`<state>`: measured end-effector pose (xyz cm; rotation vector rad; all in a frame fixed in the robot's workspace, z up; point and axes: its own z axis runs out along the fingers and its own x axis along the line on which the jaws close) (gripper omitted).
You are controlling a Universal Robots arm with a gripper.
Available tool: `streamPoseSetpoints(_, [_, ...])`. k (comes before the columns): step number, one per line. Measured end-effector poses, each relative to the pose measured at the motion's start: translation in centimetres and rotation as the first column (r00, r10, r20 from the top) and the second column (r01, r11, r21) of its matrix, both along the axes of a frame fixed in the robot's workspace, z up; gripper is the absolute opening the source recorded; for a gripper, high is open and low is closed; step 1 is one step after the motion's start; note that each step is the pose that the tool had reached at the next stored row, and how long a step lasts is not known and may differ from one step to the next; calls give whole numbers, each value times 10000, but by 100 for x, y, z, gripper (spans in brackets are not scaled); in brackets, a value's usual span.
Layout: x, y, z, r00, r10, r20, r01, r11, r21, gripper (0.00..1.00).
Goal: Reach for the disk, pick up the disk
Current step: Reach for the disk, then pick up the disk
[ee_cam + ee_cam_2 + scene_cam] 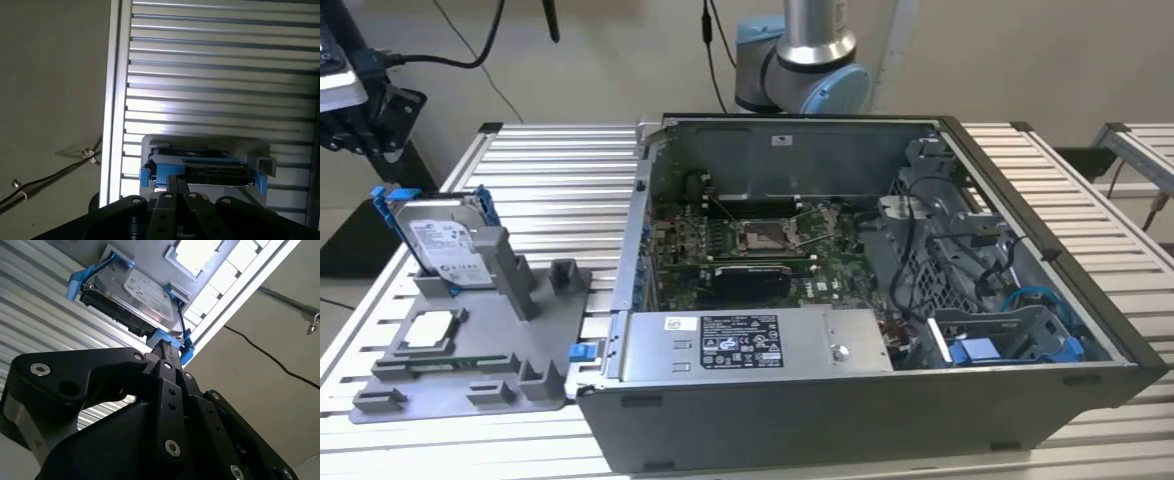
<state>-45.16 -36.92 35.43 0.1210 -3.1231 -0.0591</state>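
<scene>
**Colleague:** Exterior view first: where does the disk (pixel 438 238) sit?

**Me:** It stands upright on edge in a slot of the grey holder (pixel 480 330). That is near the surface's (pixel 560 160) edge on the exterior view's left, well apart from the open computer case (pixel 854 300). A processor chip (pixel 430 333) lies flat on the same holder, near it.

**Colleague:** And your tool?

**Me:** In the first wrist view my tool (pixel 175 184) points at the disk's blue-framed edge. Its tips are drawn together with nothing between them, so I hold nothing. I judge I'm near the disk but not touching it.

**Colleague:** What could go wrong?

**Me:** Closed like this, I'd strike the frame rather than straddle it, and could knock the disk askew in its slot. I also judge that the plastic frame may flex, so a grip on it alone could slip. A pull off the slot's line might jam the disk, or drag the holder along, chip and all.
</scene>
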Motion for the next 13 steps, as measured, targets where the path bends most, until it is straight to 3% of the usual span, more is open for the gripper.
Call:
streamPoseSetpoints(3, [-1, 0, -1, 9986, 538, 1, -538, 9986, 1, 0])
streamPoseSetpoints(7, [0, 0, -1, 9922, 1249, 1, -1249, 9922, 0, 0])
streamPoseSetpoints(13, [0, 0, -1, 9730, 2308, 39, -2308, 9730, -7, 0])
